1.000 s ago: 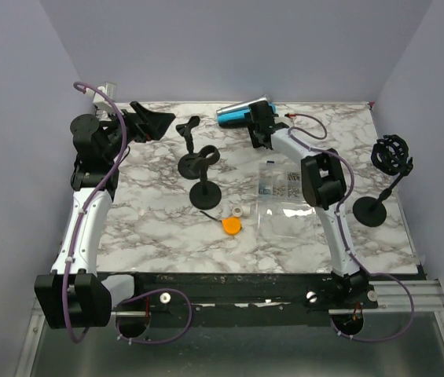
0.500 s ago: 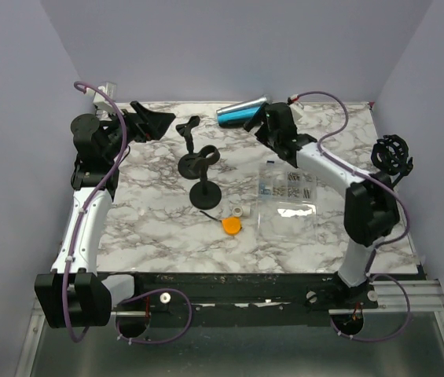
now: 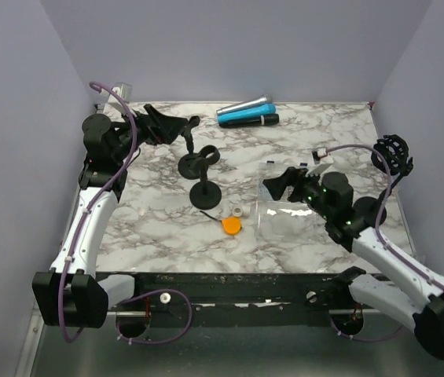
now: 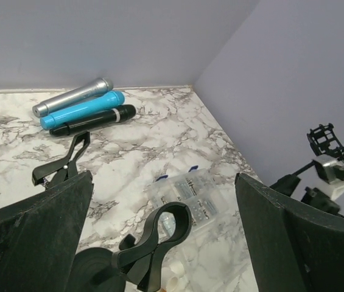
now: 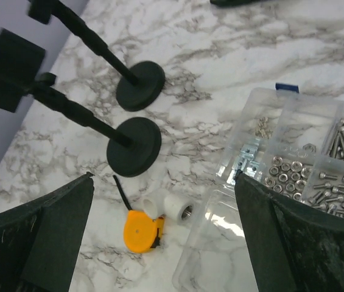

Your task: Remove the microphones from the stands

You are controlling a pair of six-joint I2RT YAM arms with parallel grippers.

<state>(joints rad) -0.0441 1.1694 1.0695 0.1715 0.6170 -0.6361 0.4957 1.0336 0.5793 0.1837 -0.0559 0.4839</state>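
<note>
From where I sit the removal looks done. The microphones [image 3: 245,115], silver, blue and black, lie side by side flat on the table [image 3: 151,228], well beyond the parts box [image 3: 284,210] toward the far wall. None of them is in a holder. The two stands [image 3: 205,193] left of the box both show bare clips in the left wrist view. The caged stand [image 3: 392,154] to the right of the box is bare as well, as far as I can tell. I judge the step in hand is getting both arms clear without upsetting anything. The right gripper [image 5: 163,182] hangs over the left part of the box with its fingers spread wide and nothing between them. I would keep it high as it travels, because the box lid looks to be folded open and the compartments hold loose screws and nuts. The left gripper [image 4: 163,182] is also wide apart and empty. It sits well to the left of the box, just beside the farther clip. I would back it straight away from that clip and not sweep sideways, since these slim stands likely tip easily. I would leave the microphones alone, as round bodies roll at a nudge.
</note>
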